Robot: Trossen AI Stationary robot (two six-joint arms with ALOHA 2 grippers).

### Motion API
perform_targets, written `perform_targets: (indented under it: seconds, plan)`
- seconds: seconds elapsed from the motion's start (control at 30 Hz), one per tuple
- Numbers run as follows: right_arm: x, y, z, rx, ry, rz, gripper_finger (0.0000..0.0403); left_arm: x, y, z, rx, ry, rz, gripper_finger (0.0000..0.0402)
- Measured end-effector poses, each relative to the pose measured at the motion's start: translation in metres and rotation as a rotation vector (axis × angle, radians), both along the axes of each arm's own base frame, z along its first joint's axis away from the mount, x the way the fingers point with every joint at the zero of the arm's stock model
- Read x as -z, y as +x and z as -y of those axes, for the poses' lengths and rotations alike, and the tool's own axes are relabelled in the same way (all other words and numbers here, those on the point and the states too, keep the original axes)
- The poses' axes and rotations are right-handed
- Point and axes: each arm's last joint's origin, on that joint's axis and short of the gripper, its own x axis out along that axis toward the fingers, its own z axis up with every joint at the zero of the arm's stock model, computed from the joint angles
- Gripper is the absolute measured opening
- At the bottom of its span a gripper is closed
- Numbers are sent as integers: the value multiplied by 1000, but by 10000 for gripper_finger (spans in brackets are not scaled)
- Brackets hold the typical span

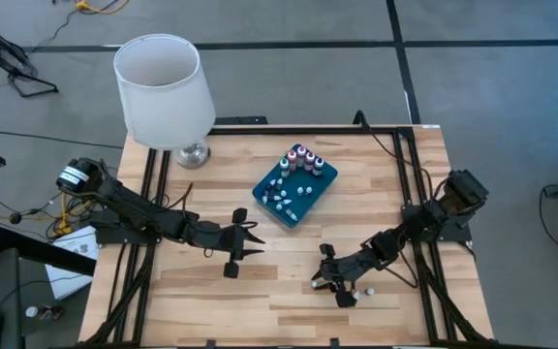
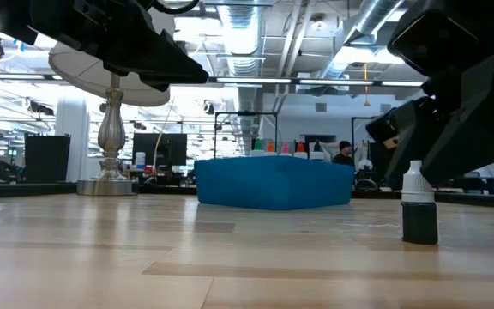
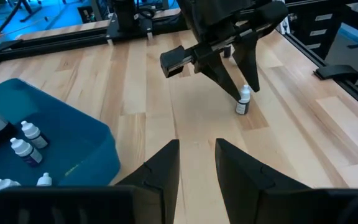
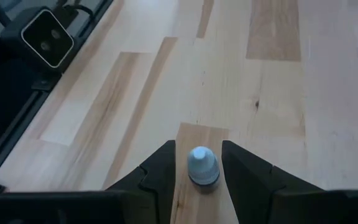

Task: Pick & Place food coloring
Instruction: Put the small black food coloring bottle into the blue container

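Carefully, we lined up on a lone bottle (image 4: 202, 165) well clear of the teal tray (image 1: 294, 194).
We held the right gripper (image 4: 197, 171) open astride it, unclamped; closing squarely seemed wise, while the left gripper (image 3: 197, 163) waited open, empty.

Even, bright overhead light; soft shadows under the arms on the tabletop (image 1: 289, 281); low view's background ceiling lights glare.

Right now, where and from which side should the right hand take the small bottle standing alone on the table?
Grip the dark body of the small bottle just under its white cap, from above. It stands upright on the table, and the right hand already has one open finger on each side of it.
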Motion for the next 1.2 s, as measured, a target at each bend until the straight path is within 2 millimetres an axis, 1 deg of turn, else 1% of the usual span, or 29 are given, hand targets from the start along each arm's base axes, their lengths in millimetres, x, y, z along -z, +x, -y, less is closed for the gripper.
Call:
perform_targets:
  seconds: [0.17, 0.37, 0.47, 0.57, 0.7, 0.83, 0.93, 1.03, 1.2]
  plan:
    - [0, 0, 0, 0, -2, -3, 110, 0, 0, 0, 0, 1, 0, 96]
    - [0, 0, 0, 0, -2, -3, 66, 0, 0, 0, 0, 1, -2, 96]
    - [0, 0, 0, -1, -2, -3, 50, 0, 0, 0, 0, 1, -2, 96]
    - [0, 0, 0, -2, -3, -2, 45, 0, 0, 0, 0, 1, -2, 96]
    - [0, 0, 1, -3, -7, 0, 51, 0, 0, 0, 0, 2, -3, 96]
    - [-1, 4, 7, 19, -10, 2, 50, 0, 0, 0, 0, 2, -3, 96]
    - [-8, 7, 15, 28, -21, 29, 50, 0, 0, 0, 0, 2, -3, 96]
    - [-24, 9, 24, 35, -34, 81, 50, 0, 0, 0, 0, 2, -3, 96]
    - [-51, 8, 52, 88, -102, 123, 50, 0, 0, 0, 0, 2, -3, 96]
